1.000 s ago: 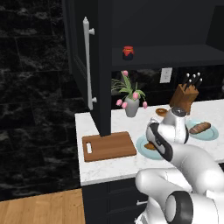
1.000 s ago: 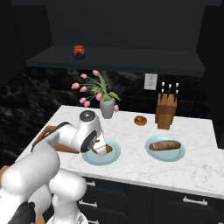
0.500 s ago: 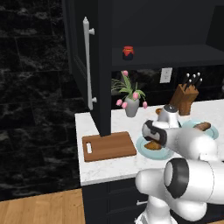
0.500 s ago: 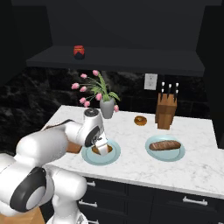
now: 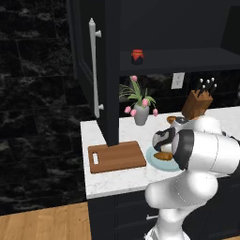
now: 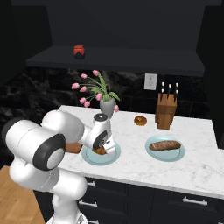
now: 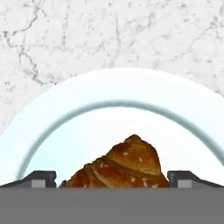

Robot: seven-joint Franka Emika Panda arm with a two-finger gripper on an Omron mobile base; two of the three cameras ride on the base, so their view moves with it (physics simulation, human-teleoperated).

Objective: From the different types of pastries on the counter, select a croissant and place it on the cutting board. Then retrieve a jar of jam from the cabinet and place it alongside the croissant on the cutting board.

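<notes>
A: How does the bench (image 6: pixel 144 168) look around its edges?

B: We see the cutting board (image 5: pixel 116 156) lying flat near the front left corner, its pale slot handle toward the left edge. Just beside it to the right sits a round teal plate (image 6: pixel 94 159), close to the front edge. Bare marble lies in front of the second plate (image 6: pixel 165 154), and more stretches toward the right end.

A: And the pincer?

B: In the hand view our pincer (image 7: pixel 112 179) stands spread wide, one dark fingertip (image 7: pixel 41 178) on each side of the croissant (image 7: pixel 122 165). The pastry sits between them; we cannot tell whether either tip touches it. In the right base view the hand hangs low over the near plate, hiding most of the croissant (image 6: pixel 100 151).

A: What holds what?

B: The near plate (image 7: pixel 57 127) carries the croissant. The second plate carries the long dark loaf (image 6: pixel 165 145). The ring-shaped pastry (image 6: pixel 140 120) lies straight on the marble, beside the knife block (image 6: pixel 166 111). A grey vase of pink tulips (image 6: pixel 106 105) stands toward the back.

A: The jam?

B: The jar of jam (image 5: pixel 137 56) stands upright on the dark shelf inside the cabinet (image 5: pixel 105 70), whose door with the long white handle (image 5: pixel 93 65) is swung open above the board's end of the bench.
</notes>
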